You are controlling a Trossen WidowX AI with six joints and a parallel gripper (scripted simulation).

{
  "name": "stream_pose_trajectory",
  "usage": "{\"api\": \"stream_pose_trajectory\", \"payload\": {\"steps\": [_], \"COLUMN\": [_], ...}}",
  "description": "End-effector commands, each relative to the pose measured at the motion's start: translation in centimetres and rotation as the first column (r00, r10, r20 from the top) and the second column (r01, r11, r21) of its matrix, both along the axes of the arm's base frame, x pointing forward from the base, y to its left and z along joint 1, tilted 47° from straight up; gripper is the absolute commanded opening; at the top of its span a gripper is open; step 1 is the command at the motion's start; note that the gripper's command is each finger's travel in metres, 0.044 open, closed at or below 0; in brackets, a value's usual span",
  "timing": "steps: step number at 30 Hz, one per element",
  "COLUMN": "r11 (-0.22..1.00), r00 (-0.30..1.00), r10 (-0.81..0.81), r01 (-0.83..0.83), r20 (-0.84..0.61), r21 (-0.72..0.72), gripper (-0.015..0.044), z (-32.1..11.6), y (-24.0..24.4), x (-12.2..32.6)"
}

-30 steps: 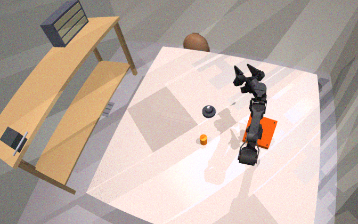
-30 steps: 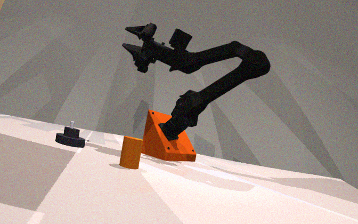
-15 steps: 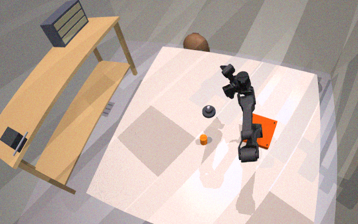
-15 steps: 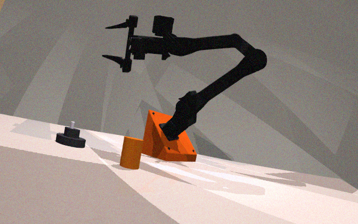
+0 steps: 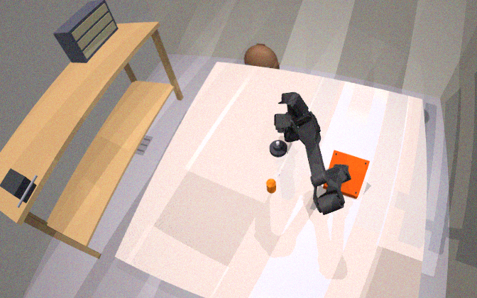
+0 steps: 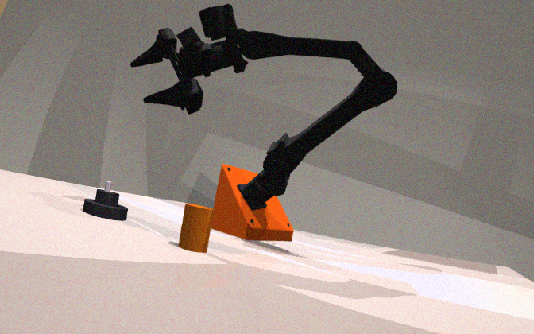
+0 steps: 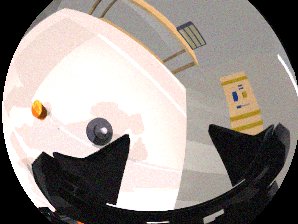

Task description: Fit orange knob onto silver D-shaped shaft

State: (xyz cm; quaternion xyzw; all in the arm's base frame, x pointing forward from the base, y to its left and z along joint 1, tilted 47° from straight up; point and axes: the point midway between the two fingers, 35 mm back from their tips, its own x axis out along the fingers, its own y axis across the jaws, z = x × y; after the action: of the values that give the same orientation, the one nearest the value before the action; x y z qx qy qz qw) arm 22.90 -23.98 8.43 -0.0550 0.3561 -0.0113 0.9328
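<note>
The orange knob stands upright on the table; its underside and hole are hidden. The dark round pedestal stands apart from it, with the silver shaft pointing up. The shaft's flat side cannot be made out. My gripper is wide open and empty, high above the table. In the wrist view the pedestal shows just beyond the left fingertip and the knob farther left.
The orange wedge-shaped base carries the arm at the right of the pedestal and knob. A wooden bench with a drawer box stands beyond the white table's left edge. A brown round object is past the far edge.
</note>
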Motion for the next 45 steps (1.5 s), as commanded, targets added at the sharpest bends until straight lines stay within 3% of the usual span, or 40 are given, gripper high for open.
{"api": "stream_pose_trajectory", "payload": {"steps": [1, 7, 13, 19, 25, 28, 45], "r11": [0.809, 0.583, 0.338, 0.111, -0.068, -0.094, -0.094], "r00": [0.973, 0.905, 0.778, 0.580, 0.317, 0.265, 0.266], "r10": [-0.123, -0.151, -0.126, -0.057, 0.035, 0.052, 0.051], "r01": [0.213, 0.405, 0.617, 0.813, 0.947, 0.961, 0.961], "r20": [-0.196, -0.397, -0.615, -0.813, -0.948, -0.963, -0.963], "r21": [0.548, 0.704, 0.711, 0.572, 0.314, 0.260, 0.260], "gripper": [0.0440, 0.0440, 0.0440, 0.0440, 0.0440, 0.0440, 0.0440], "z": [1.1, 2.2, 3.6, 5.2, 7.0, 7.0, 5.8], "y": [6.7, 10.4, 14.0, 17.6, 21.0, 21.3, 22.5], "x": [3.6, 4.6, 4.9, 4.8, 4.3, 4.1, 4.5]}}
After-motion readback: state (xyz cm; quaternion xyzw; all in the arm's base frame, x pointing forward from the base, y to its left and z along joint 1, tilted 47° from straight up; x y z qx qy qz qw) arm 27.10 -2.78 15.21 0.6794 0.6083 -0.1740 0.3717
